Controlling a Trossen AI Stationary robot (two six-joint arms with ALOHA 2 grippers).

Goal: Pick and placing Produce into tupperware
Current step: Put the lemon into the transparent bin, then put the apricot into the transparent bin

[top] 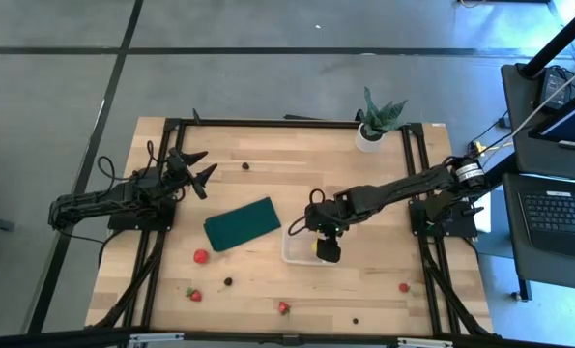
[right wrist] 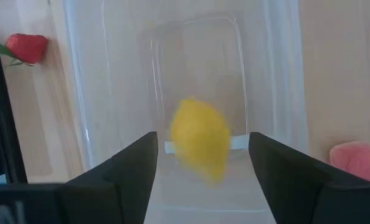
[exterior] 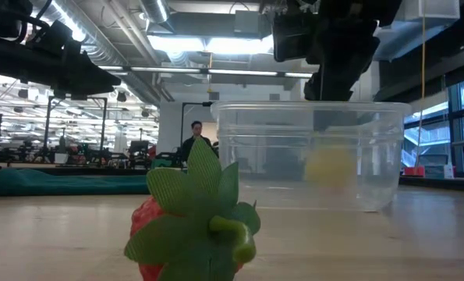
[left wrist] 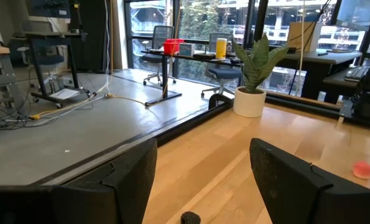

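The clear tupperware tub (top: 300,246) stands on the table near the middle. My right gripper (top: 327,251) hovers above it, fingers pointing down and open (right wrist: 203,171). The yellow lemon (right wrist: 200,138) shows blurred between and below the fingers, touching neither. In the low view the lemon (exterior: 329,165) is inside the tub's walls (exterior: 247,156), below the gripper (exterior: 337,86). Strawberries (top: 194,294) (top: 283,307), red round fruits (top: 201,256) (top: 403,287) and dark berries (top: 245,165) (top: 228,281) lie loose on the table. My left gripper (top: 202,166) waits open at the table's left.
A dark green pad (top: 242,223) lies left of the tub. A potted plant (top: 374,124) stands at the far edge. One strawberry (exterior: 193,226) sits close to the low camera. A dark berry (left wrist: 189,218) lies ahead of the left fingers. A person (exterior: 193,140) stands in the room behind.
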